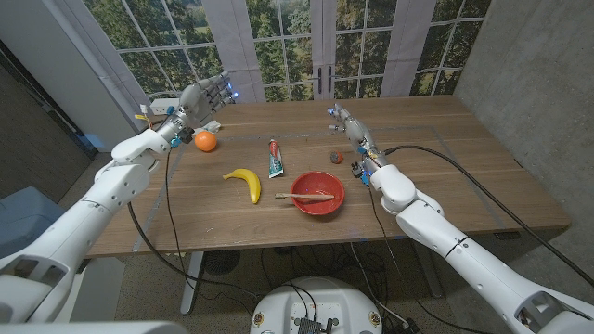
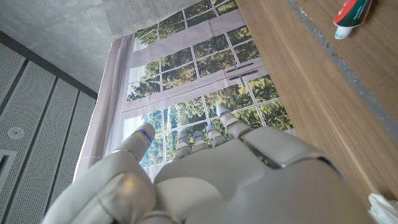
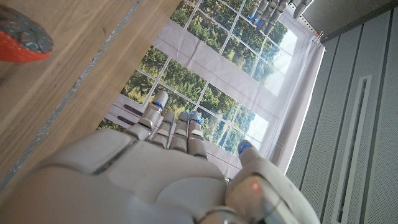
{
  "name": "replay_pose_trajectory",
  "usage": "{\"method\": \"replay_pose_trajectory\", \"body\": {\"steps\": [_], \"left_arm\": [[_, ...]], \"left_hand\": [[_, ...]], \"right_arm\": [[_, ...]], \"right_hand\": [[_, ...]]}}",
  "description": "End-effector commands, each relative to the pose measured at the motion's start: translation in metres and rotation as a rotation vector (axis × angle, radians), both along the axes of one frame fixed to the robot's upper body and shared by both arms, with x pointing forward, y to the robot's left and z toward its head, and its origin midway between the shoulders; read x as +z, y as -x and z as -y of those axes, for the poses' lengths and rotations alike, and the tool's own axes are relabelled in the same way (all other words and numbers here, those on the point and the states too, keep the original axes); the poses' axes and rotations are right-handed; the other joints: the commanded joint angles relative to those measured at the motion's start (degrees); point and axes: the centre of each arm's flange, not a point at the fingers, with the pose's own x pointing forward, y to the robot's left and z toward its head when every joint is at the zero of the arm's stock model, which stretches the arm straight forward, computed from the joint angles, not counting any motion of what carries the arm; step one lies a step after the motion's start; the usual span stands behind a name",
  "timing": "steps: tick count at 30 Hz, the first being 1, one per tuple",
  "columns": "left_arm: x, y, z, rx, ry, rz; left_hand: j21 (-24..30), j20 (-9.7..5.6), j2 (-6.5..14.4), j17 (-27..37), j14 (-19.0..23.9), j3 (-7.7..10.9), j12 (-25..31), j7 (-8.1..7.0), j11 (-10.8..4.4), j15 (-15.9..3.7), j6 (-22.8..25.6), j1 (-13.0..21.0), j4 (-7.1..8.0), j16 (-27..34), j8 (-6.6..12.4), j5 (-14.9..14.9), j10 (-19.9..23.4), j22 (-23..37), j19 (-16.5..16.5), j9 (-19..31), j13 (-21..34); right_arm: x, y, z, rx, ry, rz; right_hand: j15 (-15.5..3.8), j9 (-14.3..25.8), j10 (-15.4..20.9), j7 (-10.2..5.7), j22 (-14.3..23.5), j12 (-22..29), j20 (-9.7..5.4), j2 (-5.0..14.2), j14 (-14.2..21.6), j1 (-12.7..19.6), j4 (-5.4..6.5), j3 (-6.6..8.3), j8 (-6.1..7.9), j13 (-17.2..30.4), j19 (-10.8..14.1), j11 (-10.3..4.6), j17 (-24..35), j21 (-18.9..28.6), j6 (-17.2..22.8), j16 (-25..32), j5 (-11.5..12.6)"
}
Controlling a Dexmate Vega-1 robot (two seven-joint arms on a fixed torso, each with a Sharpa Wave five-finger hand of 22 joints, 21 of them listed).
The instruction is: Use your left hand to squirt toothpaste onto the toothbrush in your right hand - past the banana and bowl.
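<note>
The toothpaste tube (image 1: pixel 275 159), white, red and green, lies on the wooden table (image 1: pixel 436 167) near its middle; it also appears in the left wrist view as the tube (image 2: pixel 351 14). A toothbrush (image 1: pixel 304 196) lies across the red bowl (image 1: pixel 317 193), its handle sticking out towards the banana (image 1: pixel 244 182). My left hand (image 1: pixel 206 96) hovers open over the far left of the table, well away from the tube, and holds nothing; its palm (image 2: pixel 211 174) fills the lower part of the left wrist view. My right hand (image 1: pixel 339 119) is open and empty beyond the bowl, its palm (image 3: pixel 168 180) seen from the right wrist.
An orange (image 1: pixel 205 141) sits just under my left hand. A small red and grey strawberry (image 1: pixel 336 156) lies near my right hand and shows again as the strawberry (image 3: pixel 18 40). A crumpled white scrap (image 2: pixel 382 208) lies by the left hand. Windows stand behind the table.
</note>
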Motion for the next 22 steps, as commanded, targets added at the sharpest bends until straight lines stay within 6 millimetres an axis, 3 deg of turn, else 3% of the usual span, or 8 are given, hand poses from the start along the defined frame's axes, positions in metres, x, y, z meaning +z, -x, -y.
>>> {"method": "replay_pose_trajectory", "body": {"steps": [1, 5, 9, 18, 20, 22], "left_arm": [[-0.012, 0.000, -0.004, 0.007, 0.013, 0.000], [-0.014, 0.000, -0.008, 0.019, 0.030, 0.001], [-0.017, 0.002, -0.012, 0.031, 0.035, 0.001], [-0.031, 0.000, -0.024, 0.063, 0.039, -0.042], [-0.033, 0.000, -0.025, 0.061, 0.051, -0.047], [-0.034, 0.002, -0.025, 0.062, 0.050, -0.043]], "left_hand": [[-0.65, -0.37, 3.65, -0.03, -0.19, 1.59, 0.52, 0.59, 1.01, -2.34, 0.28, 0.42, -0.24, 0.37, 0.46, -0.22, 0.08, -0.04, -0.38, 0.03, -0.09], [-1.32, -1.47, 3.41, 0.11, -0.27, 2.44, 0.50, -0.19, -0.08, -3.17, 0.79, 0.79, -0.34, 0.46, 0.57, -0.51, 0.13, -0.04, -0.84, 0.04, -0.10], [-1.95, -2.20, 0.87, 0.46, -0.76, 0.93, 0.43, -1.01, -0.65, -3.91, 0.84, -1.35, 0.67, 0.53, 0.44, -1.17, -0.04, -0.01, -1.03, 0.03, -0.06], [-2.20, -2.20, 0.73, 0.35, -1.03, 0.80, 0.32, -0.99, -0.52, -3.87, 0.62, -1.83, 0.69, 0.40, 0.33, -1.19, -0.40, -0.02, -1.01, 0.02, -0.06], [-2.26, -2.22, 0.74, 0.32, -1.16, 0.80, 0.28, -0.93, -0.57, -3.86, 0.50, -1.93, 0.68, 0.34, 0.29, -1.18, -0.52, -0.02, -0.99, 0.02, -0.06], [-2.32, -2.23, 0.75, 0.29, -1.23, 0.81, 0.28, -0.83, -0.55, -3.84, 0.35, -2.00, 0.65, 0.32, 0.23, -1.17, -0.55, -0.02, -0.98, 0.02, -0.06]], "right_arm": [[0.009, -0.005, 0.005, 0.074, -0.107, 0.002], [0.014, -0.006, 0.009, 0.094, -0.137, 0.015], [0.018, -0.007, 0.014, 0.111, -0.173, 0.034], [0.028, -0.013, 0.018, 0.019, -0.186, 0.078], [0.029, -0.013, 0.018, 0.004, -0.206, 0.099], [0.031, -0.011, 0.016, 0.000, -0.212, 0.120]], "right_hand": [[-2.26, 0.06, 0.68, 0.03, 0.05, -0.12, -3.46, 0.53, 0.57, -0.24, 0.24, 0.09, 0.45, 0.00, 0.35, 0.06, -0.22, -0.28, 0.66, -0.15, 0.63], [-2.12, 0.04, 1.13, 0.14, 0.06, -0.15, -3.40, 0.58, 1.11, -0.37, 0.25, 0.19, 0.50, -0.17, 0.68, 0.05, -0.54, -0.54, 0.82, -0.20, 0.68], [-1.59, 0.03, 2.13, 0.53, 0.10, -0.14, -2.97, 0.51, 2.32, -0.65, 0.23, 0.32, 0.79, -0.46, 1.43, 0.57, -1.15, -0.98, 1.72, -0.23, 0.73], [-1.55, 0.01, 5.71, 0.83, 0.17, 0.16, -2.39, 0.13, 4.53, -0.22, -0.89, 1.29, 1.79, -1.06, 3.85, 1.16, -3.10, -2.18, 5.75, -0.97, 0.58], [-1.46, 0.01, 7.03, 0.91, 0.13, 0.24, -3.48, 0.02, 5.28, 0.35, -1.71, 1.84, 1.99, -1.20, 1.08, 1.09, -3.91, -4.10, 7.11, -1.32, 0.45], [-1.28, 0.01, 7.49, 1.23, 0.12, 0.20, -3.54, -0.10, 5.59, 0.61, -2.12, 2.08, 2.03, -1.26, 0.32, 1.00, -4.33, -4.82, 7.64, -1.53, 0.36]]}}
